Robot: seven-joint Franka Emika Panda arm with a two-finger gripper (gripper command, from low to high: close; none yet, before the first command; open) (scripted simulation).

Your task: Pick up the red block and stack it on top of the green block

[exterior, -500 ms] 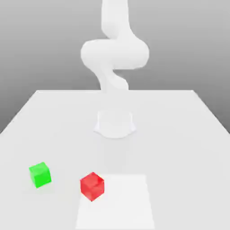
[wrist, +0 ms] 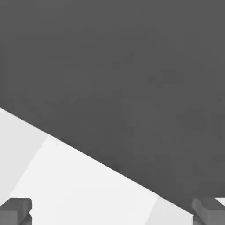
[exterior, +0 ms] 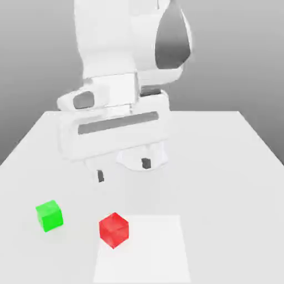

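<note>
Fingertips of the end effector [exterior: 123, 170] stand spread wide with nothing between them, hanging in the middle of the exterior view above the white tabletop [exterior: 222, 166], below the large white arm that takes up the upper centre of the frame. Lower down, the red block [exterior: 113, 229] sits on the tabletop in the lower centre-left, at the edge of a brighter white square patch [exterior: 150, 249], and the green block [exterior: 49, 215] rests apart from it toward the lower left.
</note>
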